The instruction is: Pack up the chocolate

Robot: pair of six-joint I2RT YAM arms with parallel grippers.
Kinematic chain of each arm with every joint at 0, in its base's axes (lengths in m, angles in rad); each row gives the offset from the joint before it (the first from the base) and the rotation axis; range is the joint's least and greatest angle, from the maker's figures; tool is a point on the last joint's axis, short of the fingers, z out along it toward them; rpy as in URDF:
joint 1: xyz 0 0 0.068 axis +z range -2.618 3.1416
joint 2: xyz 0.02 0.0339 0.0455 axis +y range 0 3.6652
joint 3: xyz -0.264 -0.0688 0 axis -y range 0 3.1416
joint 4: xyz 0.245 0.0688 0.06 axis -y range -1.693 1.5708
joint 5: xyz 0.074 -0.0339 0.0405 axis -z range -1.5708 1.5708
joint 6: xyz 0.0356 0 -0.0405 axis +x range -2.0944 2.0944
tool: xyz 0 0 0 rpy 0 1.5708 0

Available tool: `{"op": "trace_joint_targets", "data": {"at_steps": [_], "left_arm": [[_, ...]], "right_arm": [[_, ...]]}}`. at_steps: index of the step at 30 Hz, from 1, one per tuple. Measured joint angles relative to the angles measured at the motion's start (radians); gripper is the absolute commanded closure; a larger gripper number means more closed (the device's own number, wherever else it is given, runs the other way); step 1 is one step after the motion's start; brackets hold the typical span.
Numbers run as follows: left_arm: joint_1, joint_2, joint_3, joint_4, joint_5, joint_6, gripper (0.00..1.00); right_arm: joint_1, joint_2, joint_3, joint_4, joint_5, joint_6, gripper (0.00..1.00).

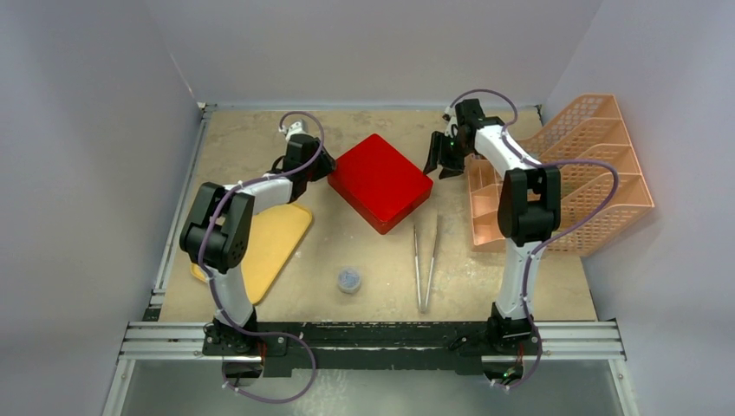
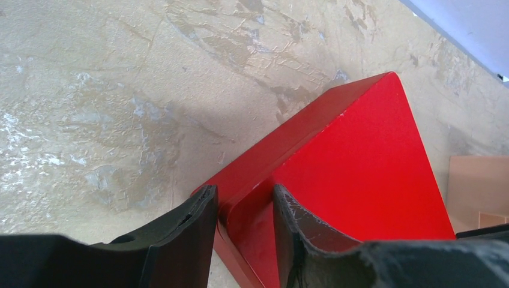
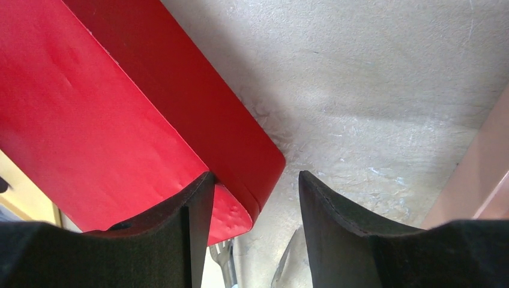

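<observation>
No chocolate shows in any view. A closed red box (image 1: pixel 381 182) lies turned at an angle in the middle of the table. My left gripper (image 1: pixel 319 165) is at the box's left corner. In the left wrist view its fingers straddle that corner of the red box (image 2: pixel 360 168), and the left gripper (image 2: pixel 243 189) is part open at the box's edge. My right gripper (image 1: pixel 442 165) hangs at the box's right corner. There the right gripper (image 3: pixel 255 174) stands open, one finger over the red box (image 3: pixel 90 108) and the other over bare table.
Metal tongs (image 1: pixel 425 260) lie in front of the box, and a small round grey-blue cap (image 1: pixel 348 279) lies to their left. A yellow board (image 1: pixel 273 243) lies under the left arm. An orange mesh organizer (image 1: pixel 572 173) stands at the right edge, close to the right arm.
</observation>
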Motion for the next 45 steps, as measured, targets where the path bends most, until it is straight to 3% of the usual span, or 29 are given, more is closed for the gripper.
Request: {"op": "trace_joint_targets", "data": {"at_steps": [6,15,18,21,26,28,37,45], "left_arm": [[-0.007,0.0,0.035,-0.074,-0.023,-0.003,0.61],[-0.013,-0.074,0.036,-0.163,-0.045,-0.008,0.57],[-0.014,-0.114,0.057,-0.209,-0.051,-0.004,0.63],[-0.015,-0.129,0.077,-0.213,-0.049,0.002,0.7],[-0.015,-0.112,0.08,-0.162,0.03,0.001,0.86],[-0.015,-0.074,0.098,-0.139,0.071,0.0,0.91],[-0.018,0.047,0.116,-0.088,0.139,0.001,0.91],[-0.018,0.066,0.116,-0.043,0.154,0.0,0.91]], "right_arm": [[0.004,-0.043,-0.063,0.049,0.023,0.0,0.51],[0.007,-0.072,-0.095,0.051,0.063,0.0,0.47],[0.007,-0.084,-0.087,0.042,0.091,0.001,0.49],[0.007,-0.119,-0.083,0.023,0.107,0.007,0.62],[0.027,-0.217,-0.082,0.015,0.111,0.029,1.0],[0.06,-0.26,-0.082,0.018,0.113,0.039,1.0],[0.363,-0.323,-0.156,0.051,0.159,0.085,1.0],[0.42,-0.322,-0.151,0.024,0.228,0.098,1.0]]}}
